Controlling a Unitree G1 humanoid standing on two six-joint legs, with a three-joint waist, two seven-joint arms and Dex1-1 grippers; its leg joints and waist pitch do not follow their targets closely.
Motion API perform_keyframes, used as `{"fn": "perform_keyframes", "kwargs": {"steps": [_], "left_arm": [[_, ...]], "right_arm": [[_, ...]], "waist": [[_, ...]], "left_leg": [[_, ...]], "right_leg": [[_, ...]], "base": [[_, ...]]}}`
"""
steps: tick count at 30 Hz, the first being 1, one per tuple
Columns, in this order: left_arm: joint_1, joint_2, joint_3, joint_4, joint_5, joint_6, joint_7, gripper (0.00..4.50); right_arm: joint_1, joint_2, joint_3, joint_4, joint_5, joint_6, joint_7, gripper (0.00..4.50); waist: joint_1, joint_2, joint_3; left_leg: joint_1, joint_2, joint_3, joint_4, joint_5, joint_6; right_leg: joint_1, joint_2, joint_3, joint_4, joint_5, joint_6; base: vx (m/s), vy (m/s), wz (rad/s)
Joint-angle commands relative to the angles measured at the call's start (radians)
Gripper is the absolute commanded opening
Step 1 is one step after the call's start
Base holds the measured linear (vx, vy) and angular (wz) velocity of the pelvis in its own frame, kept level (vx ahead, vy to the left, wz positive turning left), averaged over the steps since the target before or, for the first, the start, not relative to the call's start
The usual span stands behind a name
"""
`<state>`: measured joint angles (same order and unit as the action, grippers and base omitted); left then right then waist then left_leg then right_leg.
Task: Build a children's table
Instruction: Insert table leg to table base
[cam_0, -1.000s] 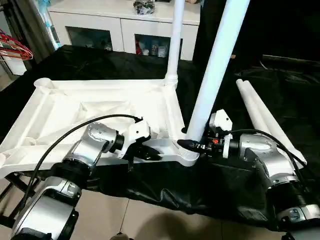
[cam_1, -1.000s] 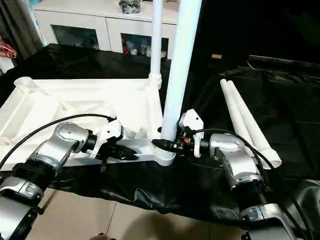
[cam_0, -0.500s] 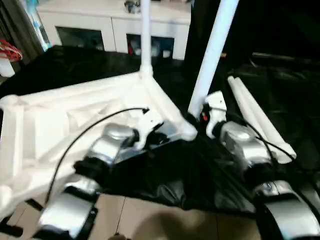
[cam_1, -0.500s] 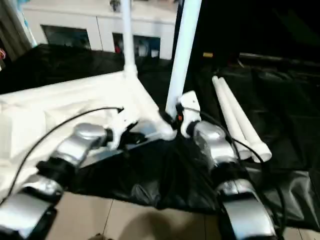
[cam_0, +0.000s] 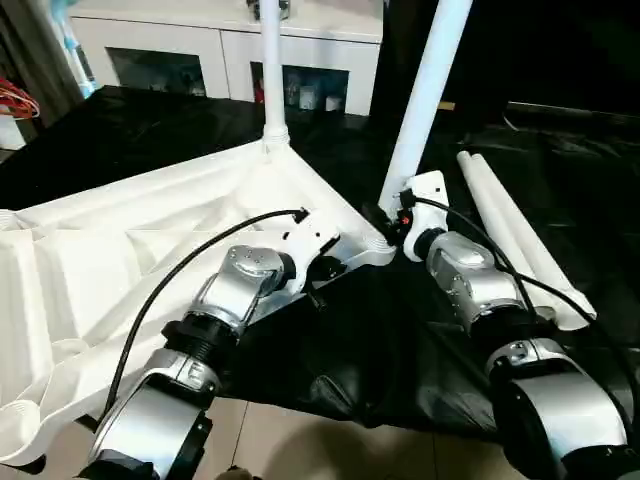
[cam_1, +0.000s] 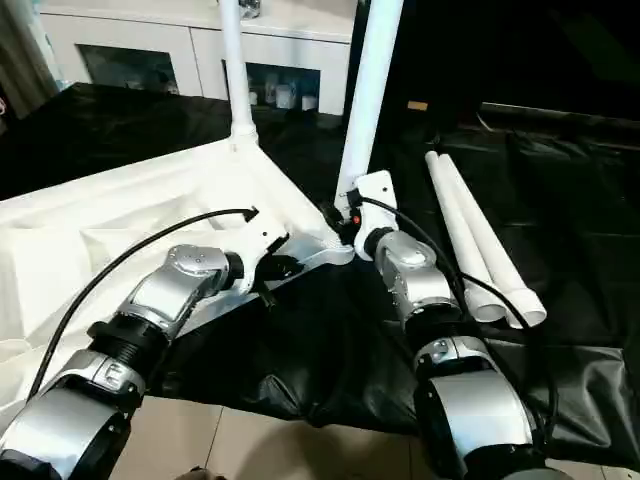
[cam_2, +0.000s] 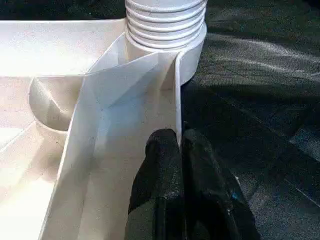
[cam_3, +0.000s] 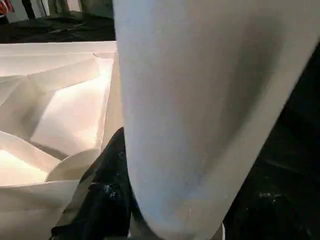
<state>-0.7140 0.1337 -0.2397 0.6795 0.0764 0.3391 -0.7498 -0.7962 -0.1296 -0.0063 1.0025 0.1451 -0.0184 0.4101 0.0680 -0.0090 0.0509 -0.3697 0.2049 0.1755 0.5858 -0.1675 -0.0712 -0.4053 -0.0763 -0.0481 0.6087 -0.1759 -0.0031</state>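
Two tools grip: left tool pinches the tabletop's thin, stiff rim; right tool clasps the light, slippery leg low.

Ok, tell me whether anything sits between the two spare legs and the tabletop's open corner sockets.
Nothing visible blocks them: the spare legs lie on the black cover right of the tabletop, though both grippers are occupied at its near corner.

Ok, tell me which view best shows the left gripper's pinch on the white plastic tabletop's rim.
Left wrist view: black fingers clamp the thin rim close up. Head views show that gripper small and partly hidden.
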Motion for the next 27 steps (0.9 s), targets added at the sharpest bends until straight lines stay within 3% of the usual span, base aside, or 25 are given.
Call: {"fn": "perform_keyframes", "kwargs": {"steps": [1, 6, 9, 12, 17, 27], "left_arm": [[-0.024, -0.011, -0.011, -0.104, -0.024, -0.056, -0.042, 0.00], [-0.005, 0.014, -0.027, -0.128, -0.027, -0.072, -0.088, 0.00], [0.004, 0.035, -0.038, -0.134, -0.027, -0.097, -0.127, 0.00], [0.013, 0.062, -0.049, -0.136, -0.034, -0.123, -0.184, 0.00], [0.026, 0.100, -0.065, -0.157, -0.060, -0.155, -0.293, 0.00], [0.046, 0.161, -0.098, -0.131, -0.103, -0.237, -0.524, 0.00]], "right_arm": [[0.035, 0.012, 0.004, 0.091, -0.017, 0.031, 0.004, 2.64], [0.032, 0.005, -0.002, 0.067, -0.004, -0.004, 0.076, 3.14], [0.039, -0.008, 0.001, 0.046, 0.001, -0.021, 0.128, 3.41], [0.056, -0.029, 0.005, 0.013, 0.005, -0.029, 0.189, 3.50], [0.106, -0.076, 0.043, -0.060, 0.003, -0.033, 0.346, 3.50], [0.234, -0.195, 0.117, -0.265, 0.028, 0.025, 0.675, 3.50]], "waist": [[0.002, 0.006, -0.060], [0.006, 0.006, -0.069], [0.013, 0.009, -0.074], [0.020, 0.009, -0.073], [0.028, 0.012, -0.068], [0.045, 0.017, -0.068]], "left_leg": [[0.011, 0.019, -0.005, -0.079, -0.334, -0.009], [0.002, 0.019, -0.001, -0.070, -0.234, 0.019], [-0.003, 0.018, 0.003, -0.059, -0.141, 0.064], [0.000, 0.020, 0.004, -0.059, -0.153, 0.075], [0.004, 0.024, 0.004, -0.063, -0.197, 0.054], [0.005, 0.027, 0.004, -0.063, -0.221, 0.044]], "right_leg": [[0.041, -0.057, 0.033, -0.082, -0.267, -0.216], [0.049, -0.056, 0.033, -0.065, -0.120, -0.250], [0.049, -0.052, 0.031, -0.049, 0.035, -0.287], [0.051, -0.055, 0.030, -0.050, 0.023, -0.293], [0.049, -0.054, 0.030, -0.055, -0.051, -0.282], [0.047, -0.053, 0.029, -0.055, -0.074, -0.274]], "base": [[0.000, 0.000, 0.00], [0.000, 0.000, 0.00], [0.000, 0.000, 0.00], [0.000, 0.000, 0.00], [0.000, 0.000, 0.00], [0.000, 0.000, 0.00]]}}
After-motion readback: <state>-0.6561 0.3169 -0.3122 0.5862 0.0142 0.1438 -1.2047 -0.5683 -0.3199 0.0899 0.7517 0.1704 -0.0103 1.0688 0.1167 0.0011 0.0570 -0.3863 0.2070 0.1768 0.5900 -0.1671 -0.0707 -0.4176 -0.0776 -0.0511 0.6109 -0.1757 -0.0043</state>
